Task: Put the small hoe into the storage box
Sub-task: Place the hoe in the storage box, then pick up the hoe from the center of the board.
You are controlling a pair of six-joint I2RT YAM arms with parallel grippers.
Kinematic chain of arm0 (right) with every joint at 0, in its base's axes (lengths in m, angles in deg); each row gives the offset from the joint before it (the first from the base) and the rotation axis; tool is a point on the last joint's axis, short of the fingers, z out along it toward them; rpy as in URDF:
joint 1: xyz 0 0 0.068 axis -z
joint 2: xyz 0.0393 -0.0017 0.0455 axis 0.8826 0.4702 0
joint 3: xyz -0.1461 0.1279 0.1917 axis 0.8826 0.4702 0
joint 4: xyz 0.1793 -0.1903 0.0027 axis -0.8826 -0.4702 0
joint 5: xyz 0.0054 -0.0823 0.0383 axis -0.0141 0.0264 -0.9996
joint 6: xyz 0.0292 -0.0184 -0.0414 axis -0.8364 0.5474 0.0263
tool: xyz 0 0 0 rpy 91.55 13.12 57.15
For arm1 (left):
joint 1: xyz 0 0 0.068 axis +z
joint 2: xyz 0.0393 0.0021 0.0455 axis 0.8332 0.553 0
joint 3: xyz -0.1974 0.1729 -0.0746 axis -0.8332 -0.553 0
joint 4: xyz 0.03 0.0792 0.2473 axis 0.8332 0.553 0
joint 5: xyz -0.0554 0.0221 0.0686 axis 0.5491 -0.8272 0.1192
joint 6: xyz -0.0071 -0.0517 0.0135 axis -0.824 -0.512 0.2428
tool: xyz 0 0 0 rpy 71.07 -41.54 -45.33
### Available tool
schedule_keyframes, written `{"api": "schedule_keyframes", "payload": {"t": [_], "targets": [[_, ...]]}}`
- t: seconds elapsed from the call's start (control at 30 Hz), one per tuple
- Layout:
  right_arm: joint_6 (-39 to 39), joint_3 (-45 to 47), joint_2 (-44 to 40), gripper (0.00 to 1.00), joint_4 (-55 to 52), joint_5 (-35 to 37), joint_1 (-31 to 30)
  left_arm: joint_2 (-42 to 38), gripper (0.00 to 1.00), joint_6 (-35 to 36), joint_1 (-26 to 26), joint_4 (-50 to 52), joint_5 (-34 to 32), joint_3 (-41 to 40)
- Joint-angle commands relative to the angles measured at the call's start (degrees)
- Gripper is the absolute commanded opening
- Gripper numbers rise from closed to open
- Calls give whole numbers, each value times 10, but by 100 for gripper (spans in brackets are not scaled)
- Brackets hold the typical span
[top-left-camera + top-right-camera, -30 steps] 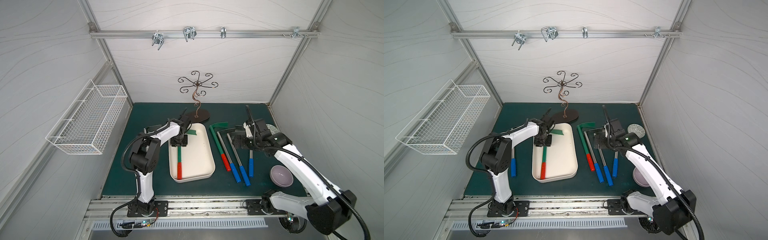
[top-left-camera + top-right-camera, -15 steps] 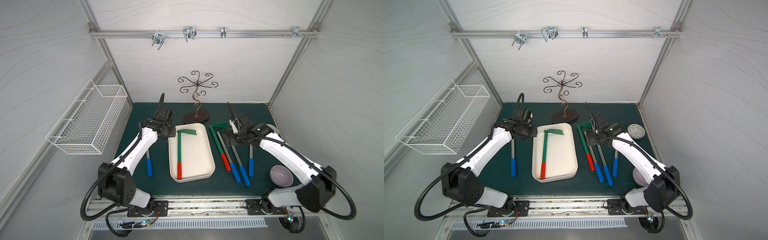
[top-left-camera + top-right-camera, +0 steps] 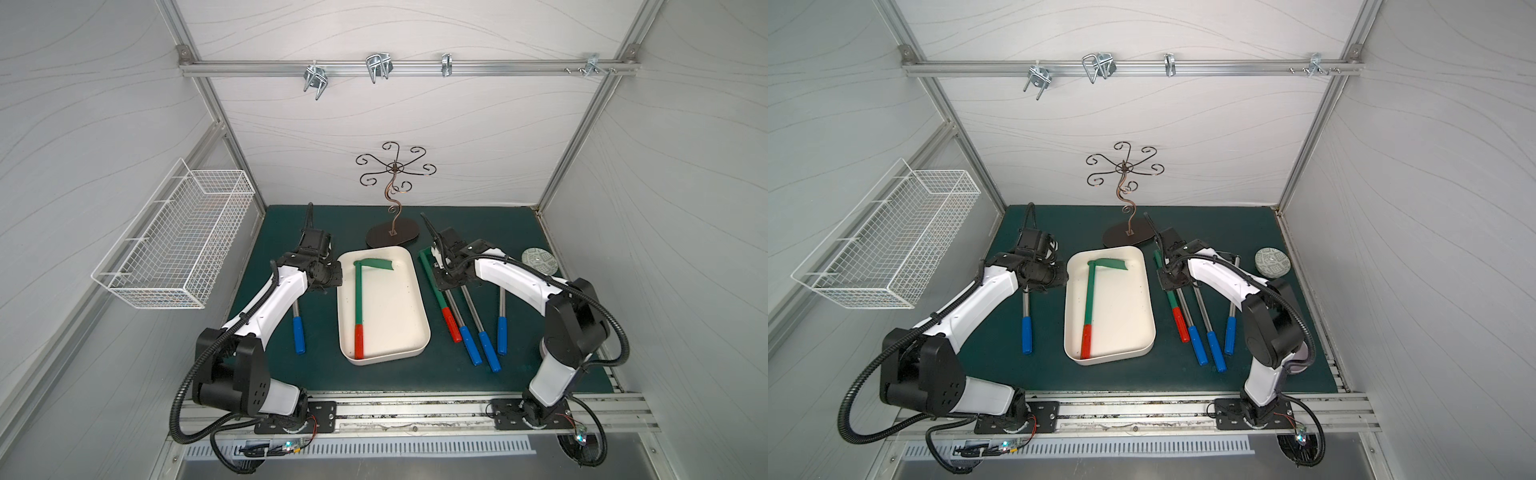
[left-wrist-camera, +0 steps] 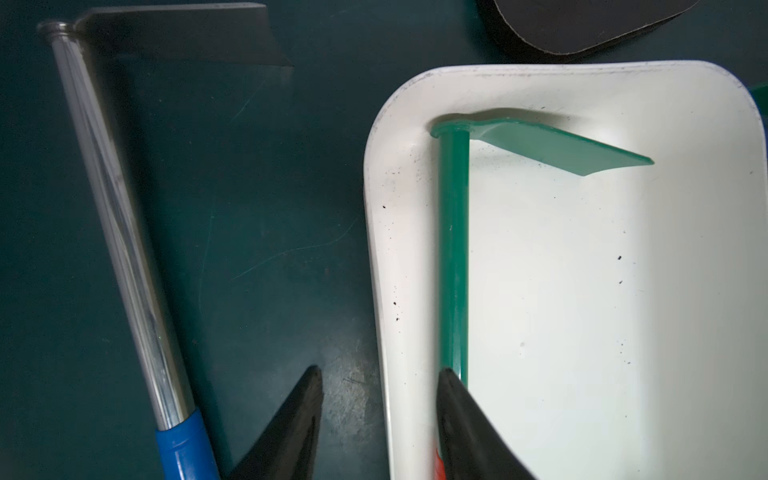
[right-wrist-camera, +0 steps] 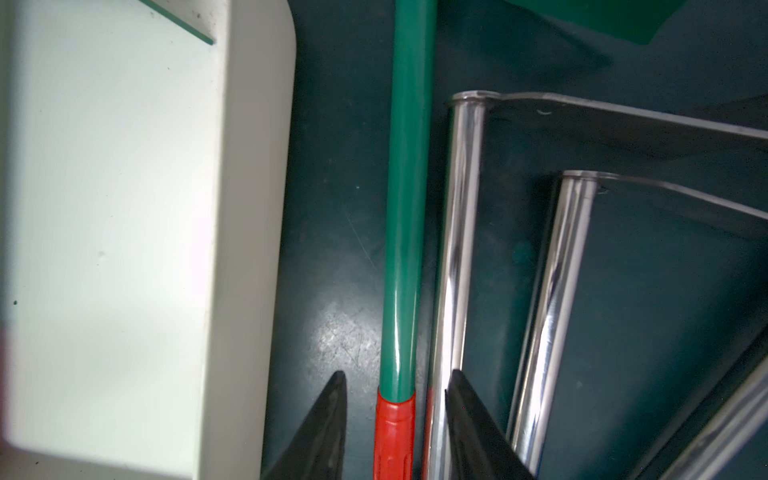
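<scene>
The cream storage box (image 3: 395, 316) (image 3: 1125, 320) lies mid-mat. A green hoe with a red grip (image 3: 358, 299) (image 4: 453, 249) rests flat inside it. A second green hoe (image 3: 436, 291) (image 5: 405, 208) lies on the mat just right of the box. My right gripper (image 5: 397, 373) (image 3: 446, 280) stands astride its handle where green meets red, with gaps on both sides, open. One right finger (image 5: 465, 407) overlaps the neighbouring chrome shaft (image 5: 457, 249). My left gripper (image 4: 380, 371) (image 3: 330, 276) is open and empty, straddling the box's left wall (image 4: 386, 291).
A chrome hoe with a blue grip (image 3: 297, 328) (image 4: 116, 208) lies left of the box; three more (image 3: 484, 340) lie right of the green one. A curly metal stand (image 3: 392, 235) is behind the box, a patterned disc (image 3: 539, 260) at far right, a wire basket (image 3: 178, 249) on the left wall.
My left gripper has come off the green hoe in the box and moved to the box's left edge. My right gripper has shifted left over the other green hoe, its jaws narrowing.
</scene>
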Motion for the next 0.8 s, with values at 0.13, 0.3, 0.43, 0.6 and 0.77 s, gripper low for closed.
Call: {"api": "schedule_keyframes", "payload": {"t": [0.13,0.3,0.43,0.6,0.77], "targets": [[18,-11,53,43,45,-24,-6,-21,47,-3,11,-19,5,3],[23,-24,91,43,55,-25,-7,-22,47,-4,14,-18,8,5],[24,-34,116,43,57,-10,-8,-23,47,-3,15,-17,12,6],[28,-42,138,44,59,12,-8,-25,47,-2,15,-17,12,5],[31,-41,158,44,64,23,-8,-25,47,-2,15,-18,14,6]]}}
